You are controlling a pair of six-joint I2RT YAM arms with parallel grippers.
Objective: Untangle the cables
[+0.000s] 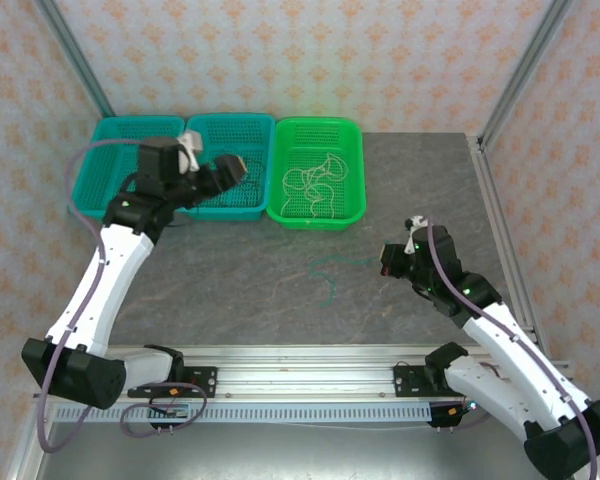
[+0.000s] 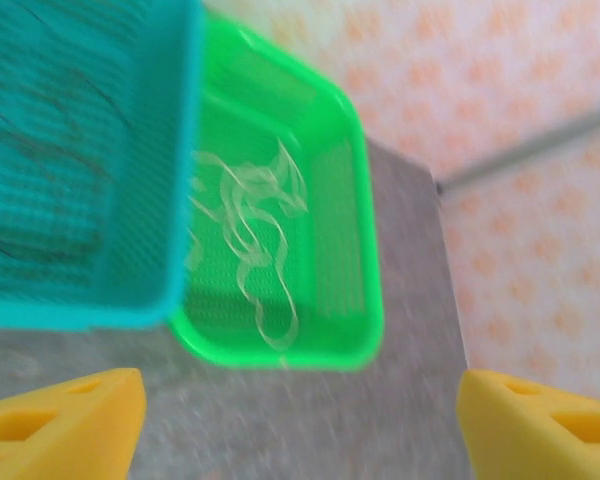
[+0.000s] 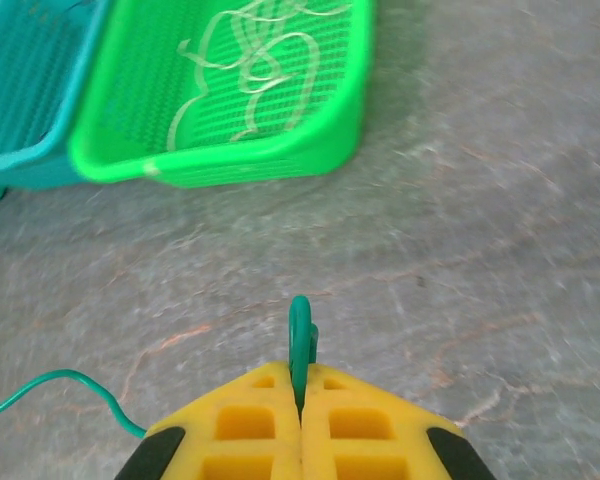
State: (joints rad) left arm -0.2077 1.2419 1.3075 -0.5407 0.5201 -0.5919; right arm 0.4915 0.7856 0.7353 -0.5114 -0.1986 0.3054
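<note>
Green cable pinched in R gripper well above tabletop; L gripper wide, above teal basket; whitish cables in green basket.

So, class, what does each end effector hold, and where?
Right end effector pinches the green cable at a small loop; left end effector, open, holds nothing.

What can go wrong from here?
The right end effector is shut on just a small bend of the green cable; a tug may slip it out. The open left end effector hangs close to the teal basket rim; descending could knock it into the green basket.
</note>
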